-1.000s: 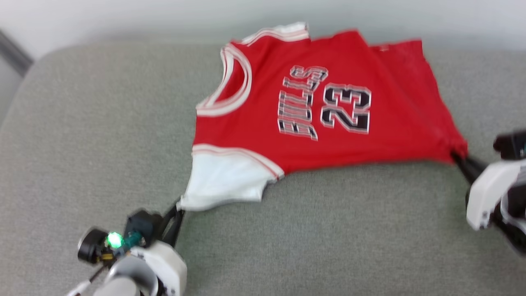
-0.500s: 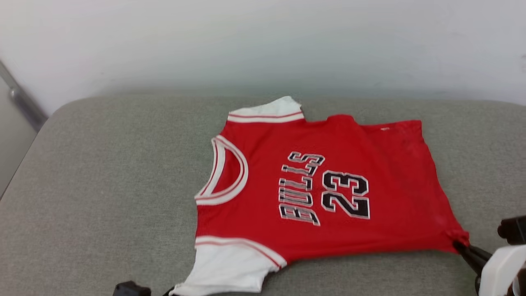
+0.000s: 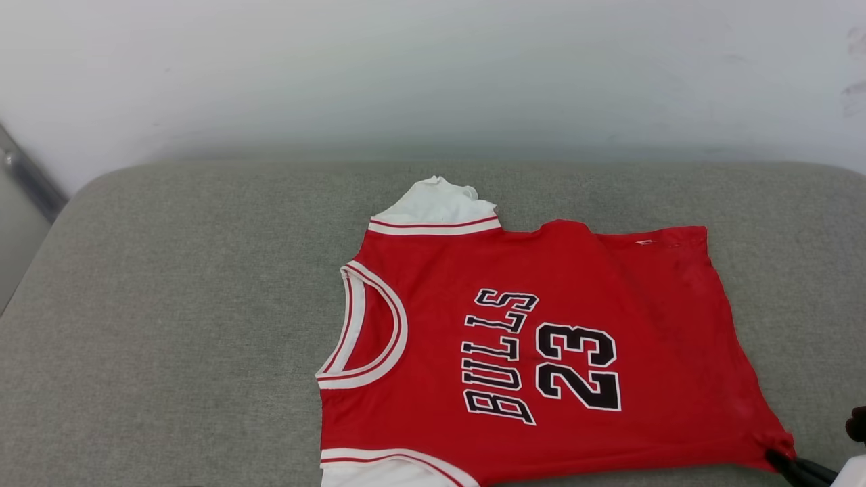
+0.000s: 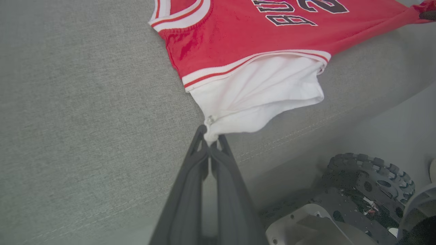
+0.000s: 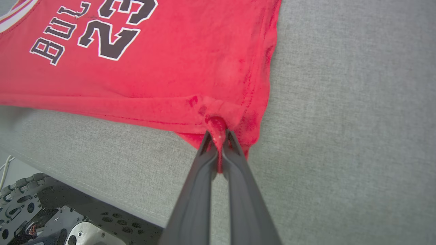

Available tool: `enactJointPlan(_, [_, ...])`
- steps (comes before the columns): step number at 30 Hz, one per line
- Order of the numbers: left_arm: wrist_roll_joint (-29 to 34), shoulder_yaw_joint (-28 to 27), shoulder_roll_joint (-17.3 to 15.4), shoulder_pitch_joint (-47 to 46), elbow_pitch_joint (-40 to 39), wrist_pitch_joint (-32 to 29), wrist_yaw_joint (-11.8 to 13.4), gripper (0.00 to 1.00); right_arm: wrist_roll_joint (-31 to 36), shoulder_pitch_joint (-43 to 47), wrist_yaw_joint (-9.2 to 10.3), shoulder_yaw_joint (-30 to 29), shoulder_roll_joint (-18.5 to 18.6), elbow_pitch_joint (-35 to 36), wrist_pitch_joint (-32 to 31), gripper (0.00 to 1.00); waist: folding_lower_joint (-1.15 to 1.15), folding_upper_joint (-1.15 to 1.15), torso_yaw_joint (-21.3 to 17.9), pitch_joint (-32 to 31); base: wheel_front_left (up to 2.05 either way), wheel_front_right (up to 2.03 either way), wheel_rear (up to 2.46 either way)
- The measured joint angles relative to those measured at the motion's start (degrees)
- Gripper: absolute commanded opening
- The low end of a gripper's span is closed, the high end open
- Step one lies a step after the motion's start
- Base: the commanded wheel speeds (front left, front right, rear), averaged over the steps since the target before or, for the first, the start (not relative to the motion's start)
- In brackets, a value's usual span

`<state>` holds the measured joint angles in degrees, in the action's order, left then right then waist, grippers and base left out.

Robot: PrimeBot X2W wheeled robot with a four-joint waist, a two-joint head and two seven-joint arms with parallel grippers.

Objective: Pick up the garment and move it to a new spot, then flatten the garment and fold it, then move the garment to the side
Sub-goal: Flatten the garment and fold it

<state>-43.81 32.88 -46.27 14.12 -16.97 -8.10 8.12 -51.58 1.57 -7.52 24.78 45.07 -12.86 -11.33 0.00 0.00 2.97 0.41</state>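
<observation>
The garment (image 3: 541, 338), a red jersey with white sleeves and black "BULLS 23" lettering, lies spread face up on a grey cushioned surface (image 3: 169, 304), neck to the left. In the left wrist view my left gripper (image 4: 211, 136) is shut on the tip of the near white sleeve (image 4: 259, 92). My right gripper (image 5: 218, 136) is shut on the near red hem corner (image 5: 221, 115), and its dark fingers (image 3: 788, 467) show at the lower right of the head view. The far white sleeve (image 3: 436, 203) is bunched at the top.
A pale wall (image 3: 433, 67) rises behind the cushion. The cushion's front edge (image 4: 306, 129) drops off close to both grippers, with my wheeled base (image 4: 368, 183) below it. Bare grey fabric stretches left of the jersey.
The head camera has tilted up, so the jersey sits lower in the picture and my left gripper has left it. Both grippers keep their hold; the far sleeve looks more bunched.
</observation>
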Motion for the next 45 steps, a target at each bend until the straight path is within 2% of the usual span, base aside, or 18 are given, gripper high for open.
enactJointPlan(6, [2.14, -1.57, 0.59, -5.08, -2.20, 1.59, -0.15, 0.00, 1.25, 1.04, 0.01, -5.79, -1.33, 5.15, -3.21, 0.00, 0.00, 0.00, -0.19, 1.82, 0.00, 0.00, 0.00])
enactJointPlan(12, [4.33, -2.66, 3.47, -13.73, -1.62, 2.31, -0.75, 0.00, 2.90, -1.37, 0.01, -9.89, -2.15, 8.18, -7.00, 0.00, 0.01, 0.00, -0.56, 5.49, 0.00, 0.00, 0.00])
enactJointPlan(18, [5.24, -3.21, 7.22, -22.93, 3.21, 2.00, -1.45, 0.00, 5.24, -7.45, 0.01, -10.84, -2.90, 8.14, -10.11, 0.00, 0.02, 0.00, -0.73, 10.79, 0.00, 0.00, 0.00])
enactJointPlan(22, [5.93, -2.80, 8.20, -28.21, 8.08, 0.66, -2.47, 0.00, 7.24, -10.53, 0.01, -9.66, -3.05, 7.05, -11.74, 0.00, 0.02, 0.00, -0.81, 14.32, 0.00, 0.00, 0.00])
enactJointPlan(31, [9.92, 1.02, 12.81, -36.01, 19.37, -0.24, -3.71, 0.00, 8.58, -15.78, 0.01, -6.66, -3.61, 3.96, -12.73, 0.00, 0.02, 0.00, -0.44, 19.25, 0.00, 0.00, 0.00])
enactJointPlan(33, [11.23, 1.29, 13.90, -36.90, 22.30, 0.75, -2.48, 0.60, 8.79, -16.44, 0.01, -6.10, -3.77, 3.04, -12.70, 0.00, 0.02, 0.00, -0.35, 19.56, 0.00, 0.00, 0.00])
enactJointPlan(34, [12.19, 1.67, 14.03, -37.18, 23.46, 1.18, -2.18, 0.98, 9.04, -16.79, -0.02, -6.00, -3.98, 2.36, -12.65, 0.00, 0.02, 0.00, -0.42, 19.61, 0.00, 0.00, 0.00])
enactJointPlan(35, [12.55, 1.69, 14.34, -37.24, 24.72, 1.76, -1.87, 1.00, 9.61, -17.09, -0.03, -5.88, -4.24, 1.79, -12.37, 0.25, 0.02, 0.00, -0.51, 19.57, 0.00, 0.00, 0.00])
enactJointPlan(36, [12.52, 1.71, 15.02, -37.24, 25.64, 2.43, -1.53, 1.00, 10.13, -17.36, -0.04, -5.83, -4.66, 1.08, -12.32, 1.00, 0.02, 0.00, -0.58, 19.44, 0.00, 0.00, 0.00])
enactJointPlan(41, [10.70, 1.40, 16.68, -36.55, 29.05, 4.30, -1.56, 1.00, 11.01, -17.88, -0.01, -5.38, -6.15, -0.49, -11.21, 1.00, 0.01, 0.00, -0.85, 17.87, 0.00, 0.00, 0.00])
enactJointPlan(45, [9.43, 0.13, 16.73, -33.95, 29.56, 4.80, 0.49, 1.00, 10.59, -17.70, 0.01, -5.48, -8.00, -1.56, -11.09, 1.00, 0.01, 0.00, -1.25, 15.61, 0.00, 0.00, 0.00])
